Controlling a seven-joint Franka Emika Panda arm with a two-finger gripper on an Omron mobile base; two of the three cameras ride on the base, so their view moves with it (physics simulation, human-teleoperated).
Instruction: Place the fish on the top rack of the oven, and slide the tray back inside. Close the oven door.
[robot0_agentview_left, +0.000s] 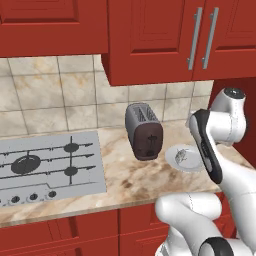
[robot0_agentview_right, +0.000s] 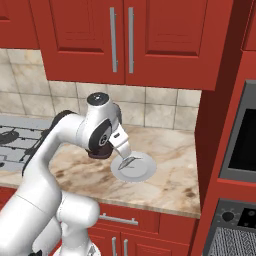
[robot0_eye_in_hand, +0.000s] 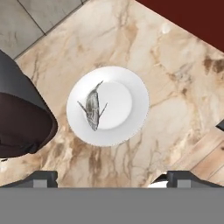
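Note:
The fish (robot0_eye_in_hand: 92, 109), small and silvery-grey, lies on the left half of a round white plate (robot0_eye_in_hand: 127, 100) on the marble counter. My gripper (robot0_eye_in_hand: 113, 178) hangs open above the plate, its two dark tips wide apart and nothing between them. From the right base camera the hand (robot0_agentview_right: 121, 146) sits just over the far-left rim of the plate (robot0_agentview_right: 142, 172), a little above the fish (robot0_agentview_right: 129, 161). The left base camera has the fish (robot0_agentview_left: 181, 156) on the plate (robot0_agentview_left: 175, 161), whose right edge is partly behind my hand. The oven is only partly in view.
A dark toaster (robot0_agentview_left: 144, 131) stands close to the plate's left. The grey cooktop (robot0_agentview_left: 47, 167) fills the counter's left end. Red wall cabinets (robot0_agentview_right: 120, 40) hang overhead. Black built-in appliance fronts (robot0_agentview_right: 244, 135) sit in the red column at the right.

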